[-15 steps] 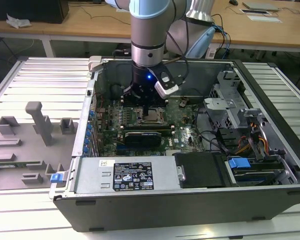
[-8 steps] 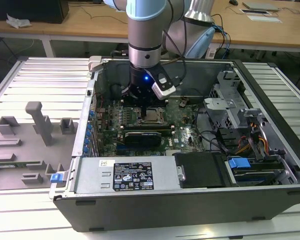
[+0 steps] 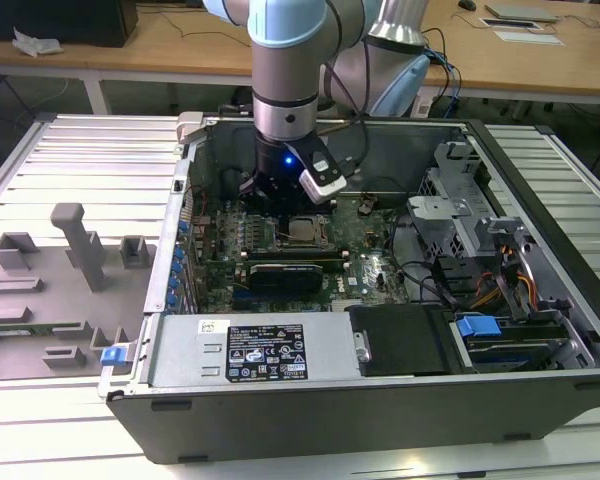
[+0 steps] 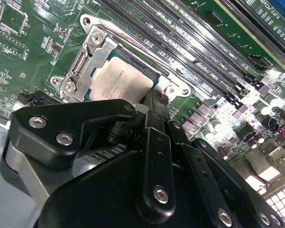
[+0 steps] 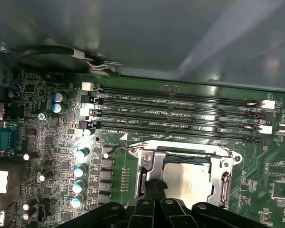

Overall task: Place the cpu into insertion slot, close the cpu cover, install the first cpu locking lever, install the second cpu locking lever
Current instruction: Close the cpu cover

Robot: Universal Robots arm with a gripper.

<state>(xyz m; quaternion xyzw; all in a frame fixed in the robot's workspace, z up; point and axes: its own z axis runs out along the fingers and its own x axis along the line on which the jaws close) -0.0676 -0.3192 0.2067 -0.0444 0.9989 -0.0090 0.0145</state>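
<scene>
End effector [image 4: 152, 107] perhaps against cpu cover [image 4: 92, 50]

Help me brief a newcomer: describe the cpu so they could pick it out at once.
Look inside the open computer case at the green motherboard. Beside the long black memory slots sits the silver cpu cover; the cpu is the flat square chip in its window. Its plain silvery-beige metal top sets it apart from the green board.

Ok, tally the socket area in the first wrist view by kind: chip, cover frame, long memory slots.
cpu: 1
cpu cover: 1
memory slots: 4
Total: 6
</scene>
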